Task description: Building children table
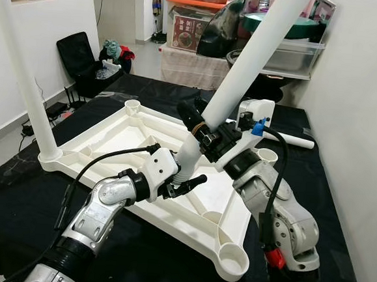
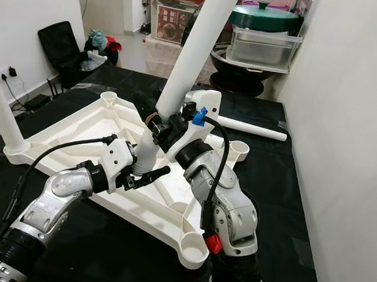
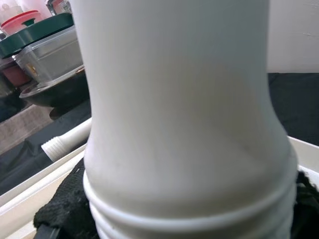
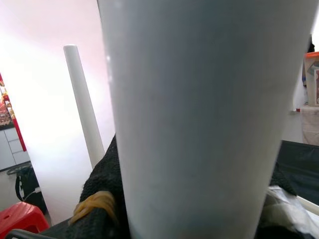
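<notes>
Right gripper (image 1: 205,130) clamps the white plastic table leg (image 1: 246,67) mid-shaft; left gripper (image 1: 184,180) pinches its threaded lower end above the upturned white plastic tabletop (image 1: 111,131) on the black-draped table (image 1: 14,199). Leg tilts: straighten it over a socket before twisting. Thread tip and target socket hidden behind grippers.

Silver arms (image 1: 101,209), black cables (image 1: 109,157), white wrists (image 1: 160,168)
</notes>
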Controlling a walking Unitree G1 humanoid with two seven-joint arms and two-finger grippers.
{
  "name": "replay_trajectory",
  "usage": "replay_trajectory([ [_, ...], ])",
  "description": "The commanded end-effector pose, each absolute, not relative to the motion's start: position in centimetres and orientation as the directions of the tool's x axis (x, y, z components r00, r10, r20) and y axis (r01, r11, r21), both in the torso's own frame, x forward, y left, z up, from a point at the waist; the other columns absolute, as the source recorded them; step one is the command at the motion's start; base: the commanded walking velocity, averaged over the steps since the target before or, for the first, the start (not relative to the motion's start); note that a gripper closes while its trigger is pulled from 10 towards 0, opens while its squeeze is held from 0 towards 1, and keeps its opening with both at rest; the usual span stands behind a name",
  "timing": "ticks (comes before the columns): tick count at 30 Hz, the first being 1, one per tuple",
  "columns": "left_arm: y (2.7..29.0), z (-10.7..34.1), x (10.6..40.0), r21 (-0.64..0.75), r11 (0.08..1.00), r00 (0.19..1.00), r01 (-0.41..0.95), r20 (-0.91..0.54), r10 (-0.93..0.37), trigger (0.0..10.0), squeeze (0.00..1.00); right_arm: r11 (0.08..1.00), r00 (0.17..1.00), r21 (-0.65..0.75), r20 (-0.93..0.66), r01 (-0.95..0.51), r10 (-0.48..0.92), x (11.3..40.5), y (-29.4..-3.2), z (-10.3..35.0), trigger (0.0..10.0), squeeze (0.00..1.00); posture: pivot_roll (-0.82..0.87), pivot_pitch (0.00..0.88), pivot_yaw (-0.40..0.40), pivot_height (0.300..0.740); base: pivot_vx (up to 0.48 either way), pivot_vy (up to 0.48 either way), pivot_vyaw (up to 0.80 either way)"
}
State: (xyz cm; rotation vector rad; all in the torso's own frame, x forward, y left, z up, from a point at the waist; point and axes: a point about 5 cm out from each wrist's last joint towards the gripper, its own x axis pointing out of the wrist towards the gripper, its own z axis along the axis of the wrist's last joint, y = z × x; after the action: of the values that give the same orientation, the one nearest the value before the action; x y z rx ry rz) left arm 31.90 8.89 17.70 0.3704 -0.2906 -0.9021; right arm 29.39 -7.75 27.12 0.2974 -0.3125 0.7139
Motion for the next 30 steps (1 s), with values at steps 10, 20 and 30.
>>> replay_trajectory([
  [10, 8.8, 17.5, 31.4, 0.471, 0.514, 0.543, 0.717, 0.084, -0.835, 10.0, 0.62, 0.705, 0.706, 0.187, 0.414, -0.684, 0.575, 29.1, -7.8, 27.5, 0.0, 0.00, 0.01, 0.000, -0.052, 0.740, 0.000, 0.000, 0.00],
  [20, 10.2, 19.2, 31.8, 0.422, 0.632, 0.605, 0.649, 0.218, -0.766, 10.0, 1.00, 0.832, 0.806, 0.176, 0.417, -0.526, 0.421, 31.0, -10.6, 28.1, 0.0, 0.00, 0.02, 0.000, -0.050, 0.740, 0.000, 0.000, 0.00],
  [30, 10.8, 20.7, 31.5, 0.373, 0.748, 0.682, 0.549, 0.318, -0.659, 10.0, 1.00, 0.968, 0.937, 0.144, 0.316, -0.205, 0.151, 33.1, -15.5, 27.1, 0.0, 0.00, 0.03, 0.000, -0.058, 0.740, 0.000, 0.000, 0.00],
])
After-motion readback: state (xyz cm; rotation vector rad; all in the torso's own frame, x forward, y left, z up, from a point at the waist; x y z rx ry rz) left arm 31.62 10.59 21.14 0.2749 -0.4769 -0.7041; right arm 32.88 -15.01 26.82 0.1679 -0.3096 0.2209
